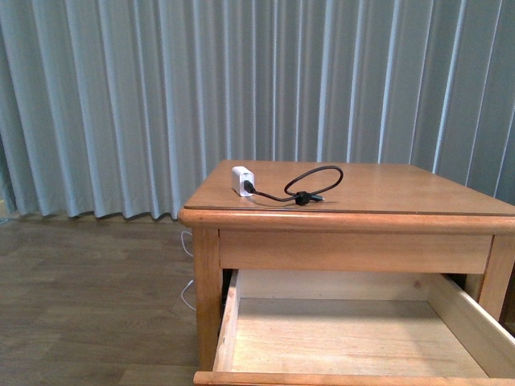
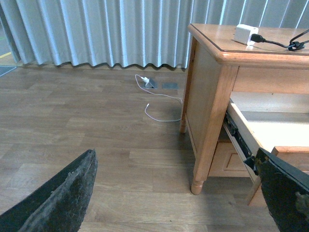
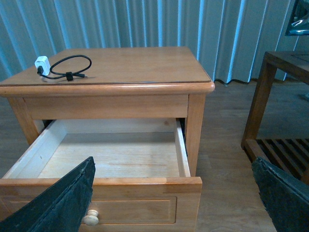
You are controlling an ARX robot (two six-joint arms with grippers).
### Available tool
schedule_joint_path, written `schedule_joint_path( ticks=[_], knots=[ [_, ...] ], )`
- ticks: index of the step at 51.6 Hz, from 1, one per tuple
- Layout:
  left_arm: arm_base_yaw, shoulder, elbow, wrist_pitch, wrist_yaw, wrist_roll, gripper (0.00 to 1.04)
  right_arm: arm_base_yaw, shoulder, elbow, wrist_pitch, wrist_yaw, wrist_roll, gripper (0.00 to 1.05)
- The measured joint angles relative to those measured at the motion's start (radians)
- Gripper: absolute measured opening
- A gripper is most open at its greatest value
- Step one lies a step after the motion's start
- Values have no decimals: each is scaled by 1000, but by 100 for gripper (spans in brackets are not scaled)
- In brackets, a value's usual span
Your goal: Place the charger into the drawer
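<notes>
Backdrop: pale blue-grey curtains (image 1: 121, 104) hang behind, wood-plank floor (image 2: 72, 125) below, and a white cord (image 2: 159, 104) trails on the floor by the cabinet leg.
Surface: wooden top (image 1: 386, 189) of the nightstand, bare apart from one item near its front left corner.
Charger: the charger (image 1: 242, 180) sits there on the surface, white cube upright, black cable looped out toward the middle of the top, nothing touching it.
Drawer: the drawer (image 3: 181, 150) is pulled well out beneath the front edge, pale interior showing and nothing in it, round knob (image 3: 90, 218) on its front panel.
Left pincer: my left pincer (image 2: 178, 193) hangs low over the floor, off the left side of the cabinet, jaws spread wide and holding nothing.
Right pincer: my right pincer (image 3: 176, 193) hovers in front of the drawer front, jaws wide too, nothing between them.
Step in hand: drawer looks ready, so I judge the pick-up is what's on now, and neither arm has reached the charger yet.
Next move: one arm must rise above the surface edge, travel to that front left corner and close on the white cube, minding the loose cable loop so it doesn't snag when lifted toward the drawer.
</notes>
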Motion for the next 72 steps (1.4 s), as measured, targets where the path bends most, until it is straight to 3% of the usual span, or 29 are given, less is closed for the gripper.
schedule_joint_path(
  ticks=[19, 21, 26, 33, 44, 50, 59, 72],
  knots=[
    [0, 0, 0, 0, 0, 0, 99, 0, 0, 0, 0, 0, -1, 97],
    [-15, 12, 4, -16, -37, 12, 99, 0, 0, 0, 0, 0, -1, 97],
    [-66, 167, 28, 11, -239, 56, 99, 0, 0, 0, 0, 0, -1, 97],
    [-103, 446, 94, 199, -269, 77, 99, 0, 0, 0, 0, 0, -1, 97],
    [-183, 868, 303, 411, -291, 80, 99, 0, 0, 0, 0, 0, -1, 97],
    [-270, 1152, 503, 467, -338, 74, 99, 0, 0, 0, 0, 0, -2, 97],
    [-339, 1397, 759, 459, -376, 61, 99, 0, 0, 0, 0, 0, -2, 97],
    [-379, 1735, 1222, 322, -417, -22, 99, 0, 0, 0, 0, 0, -2, 97]
  ],
)
